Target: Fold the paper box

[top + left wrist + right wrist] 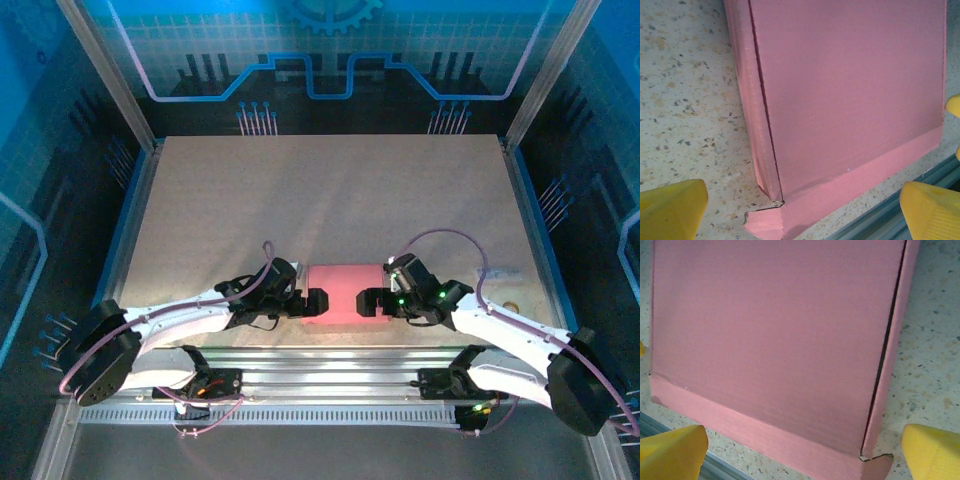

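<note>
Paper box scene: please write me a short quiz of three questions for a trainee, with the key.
1. True or false: the left pincer is shut on the paper box.
2. Where on the table does the box lie? A) at the far edge; B) at the near edge, between the left pincer and the right pincer; C) in the far left corner.
3. Fill in: the top face of the box is ____ in colour.
Key: 1 false, it is open; 2 B; 3 pink.
</note>
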### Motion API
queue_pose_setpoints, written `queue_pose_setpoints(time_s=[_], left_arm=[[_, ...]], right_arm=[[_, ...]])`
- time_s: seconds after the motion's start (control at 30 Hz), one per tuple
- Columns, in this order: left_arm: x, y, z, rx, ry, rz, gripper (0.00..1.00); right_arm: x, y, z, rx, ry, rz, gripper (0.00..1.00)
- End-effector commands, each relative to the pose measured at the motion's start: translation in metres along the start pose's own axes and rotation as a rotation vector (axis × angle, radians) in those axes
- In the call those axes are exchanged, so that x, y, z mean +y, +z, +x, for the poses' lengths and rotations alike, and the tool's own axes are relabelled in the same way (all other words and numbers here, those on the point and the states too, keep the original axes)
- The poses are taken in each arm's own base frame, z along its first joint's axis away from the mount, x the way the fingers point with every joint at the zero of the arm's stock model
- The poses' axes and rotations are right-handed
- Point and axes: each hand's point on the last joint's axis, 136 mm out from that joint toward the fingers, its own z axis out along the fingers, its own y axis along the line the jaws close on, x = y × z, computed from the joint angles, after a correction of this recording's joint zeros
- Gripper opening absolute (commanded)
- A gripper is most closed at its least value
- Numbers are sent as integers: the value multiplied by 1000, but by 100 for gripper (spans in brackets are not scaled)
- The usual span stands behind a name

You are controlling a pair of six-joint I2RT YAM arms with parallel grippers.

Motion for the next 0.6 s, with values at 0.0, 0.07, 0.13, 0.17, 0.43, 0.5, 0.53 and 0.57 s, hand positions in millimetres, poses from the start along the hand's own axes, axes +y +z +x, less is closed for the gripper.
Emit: queue_pose_setpoints(time_s=[0.0,0.07,0.13,0.17,0.43,0.5,0.53,0.57], left_arm=[[-17,1,0,22,4,60,99],[-19,3,1,32,3,67,99],[-21,3,0,35,4,78,99],[-22,3,0,35,2,81,99],[-27,3,-1,35,5,98,99],[-27,3,-2,28,9,100,99],[-28,3,-4,21,13,101,99],[-28,2,-5,17,17,99,99]], right_arm=[[10,2,1,4,-4,-39,100],[9,3,1,2,-1,-34,100],[9,4,0,-3,3,-34,100],[9,4,0,-4,4,-35,100],[9,6,0,-3,2,-38,100],[9,6,0,-5,1,-38,100],[9,7,0,-6,-1,-38,100],[9,7,0,-8,-4,-37,100]])
